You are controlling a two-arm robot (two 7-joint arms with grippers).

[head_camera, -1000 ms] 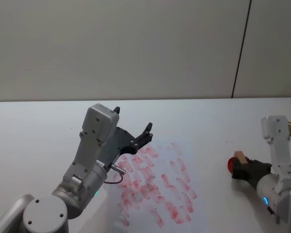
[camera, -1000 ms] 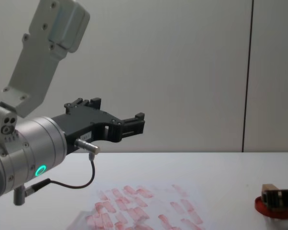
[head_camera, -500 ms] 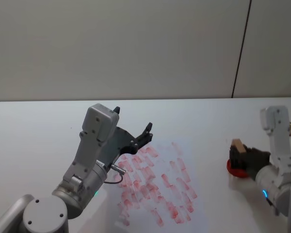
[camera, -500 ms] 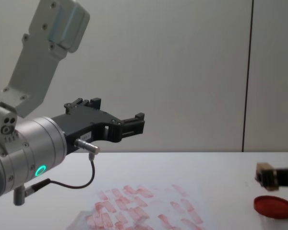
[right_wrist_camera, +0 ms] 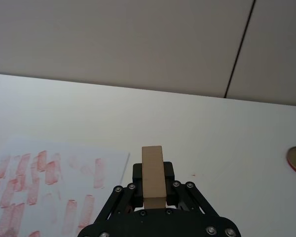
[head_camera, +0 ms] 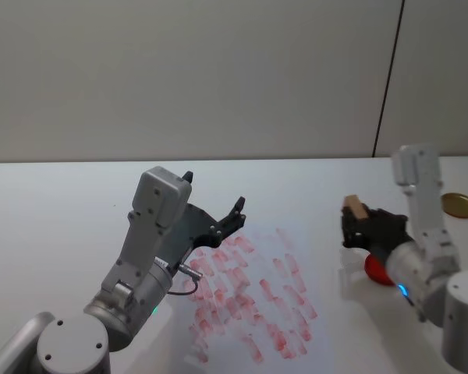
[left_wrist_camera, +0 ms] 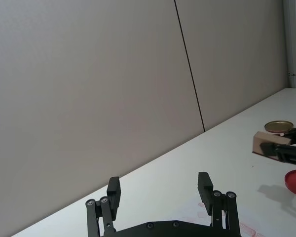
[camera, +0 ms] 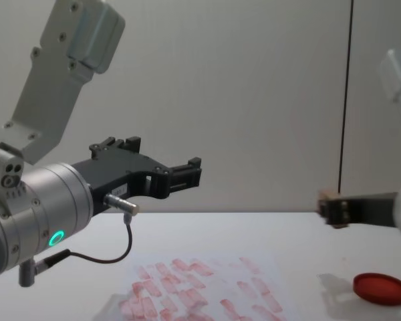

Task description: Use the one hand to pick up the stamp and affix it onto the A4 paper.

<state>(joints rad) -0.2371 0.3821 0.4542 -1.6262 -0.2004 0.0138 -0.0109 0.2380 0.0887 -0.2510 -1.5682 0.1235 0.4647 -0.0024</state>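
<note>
Stamp (right_wrist_camera: 152, 168), a small light-tan wooden block, hangs clamped in the black blue-ringed right pincer (head_camera: 357, 222) above the white worktop (head_camera: 62, 202), beside the red-marked white A4 paper (head_camera: 257, 296). Light and rigid, it should take this firm flat-sided pinch. The green-ringed left pincer (head_camera: 214, 191) hovers spread wide near the paper's far left corner.

On my chest feed the left gripper (camera: 164, 154) looms at 9 o'clock, green ring lit, its fingers parted above the A4 paper (camera: 200, 294) — the sheet lies at 6 o'clock on the white table (camera: 301, 234). At 3 o'clock the right gripper (camera: 341, 210) reaches in from the edge, pinching the stamp (camera: 331, 204) clear of the table. The red ink pad (camera: 381, 289) sits at 4 o'clock — apart from the paper.
</note>
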